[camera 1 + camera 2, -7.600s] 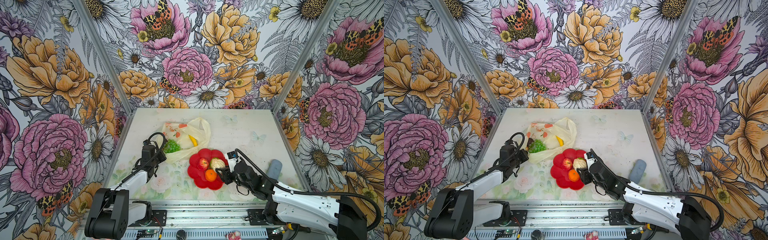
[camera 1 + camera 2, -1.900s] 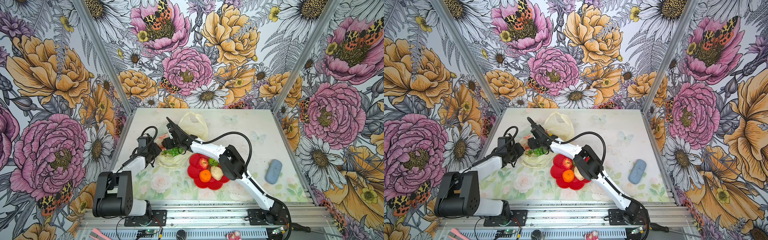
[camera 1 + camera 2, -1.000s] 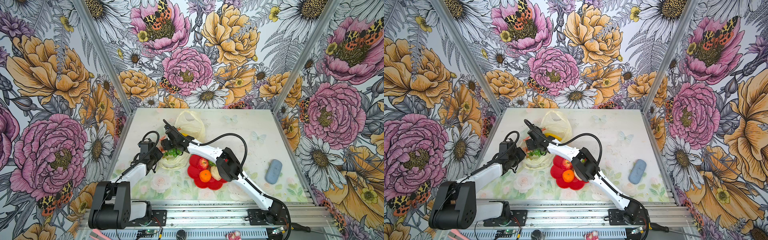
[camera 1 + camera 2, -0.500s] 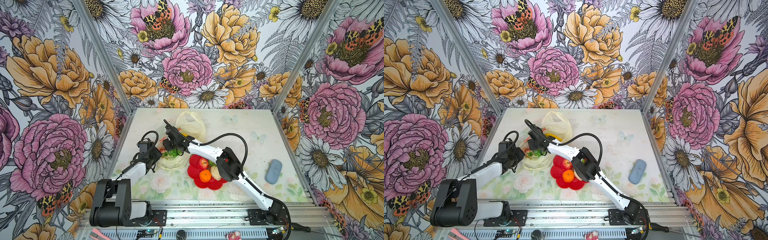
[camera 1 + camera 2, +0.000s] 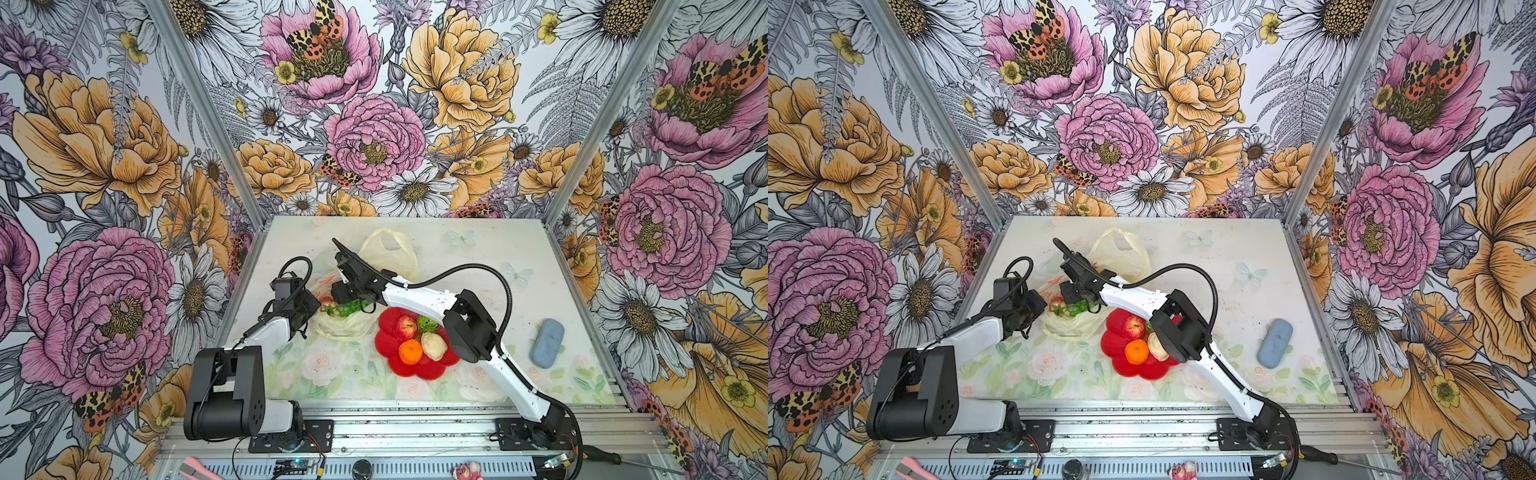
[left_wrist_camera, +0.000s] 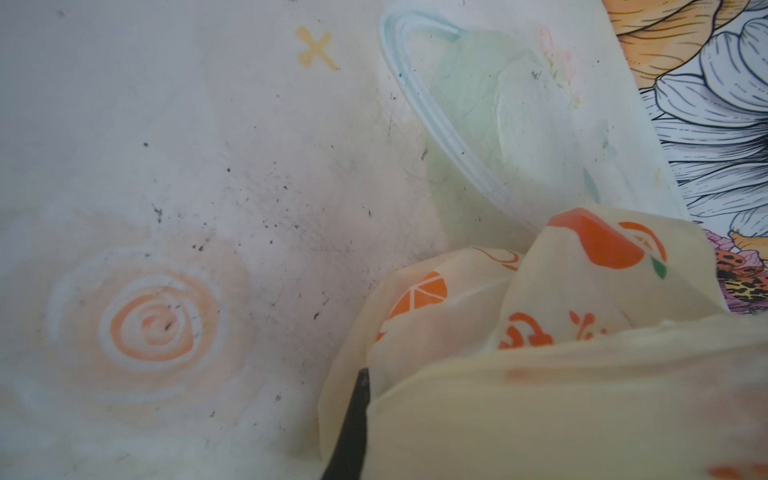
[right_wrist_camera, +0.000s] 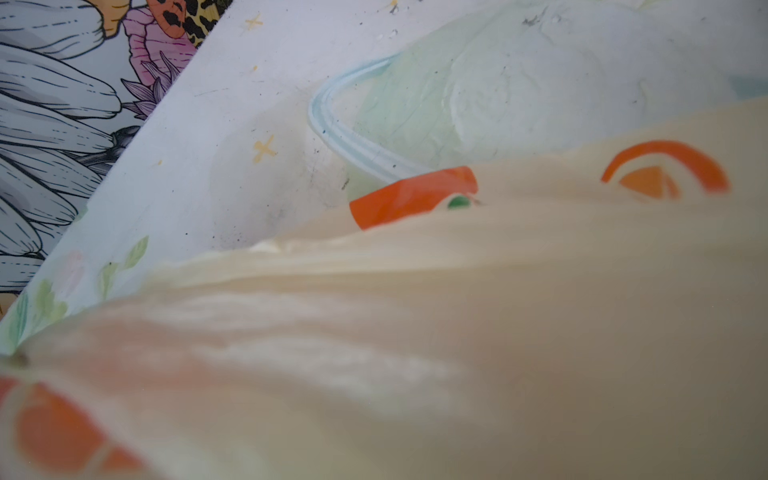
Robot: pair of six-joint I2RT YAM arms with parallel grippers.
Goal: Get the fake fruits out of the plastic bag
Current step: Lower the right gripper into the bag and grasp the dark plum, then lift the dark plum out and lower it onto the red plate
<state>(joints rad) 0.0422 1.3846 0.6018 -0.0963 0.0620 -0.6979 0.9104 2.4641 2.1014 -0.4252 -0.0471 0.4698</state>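
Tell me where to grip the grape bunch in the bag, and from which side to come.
Grip the grape bunch across its exposed middle, from above through the bag mouth. It lies flat in the opening, a strawberry beside it, and the left gripper pinches the rim there, so a sideways approach would likely snag film.

Bright even light, wrist views partly blurred
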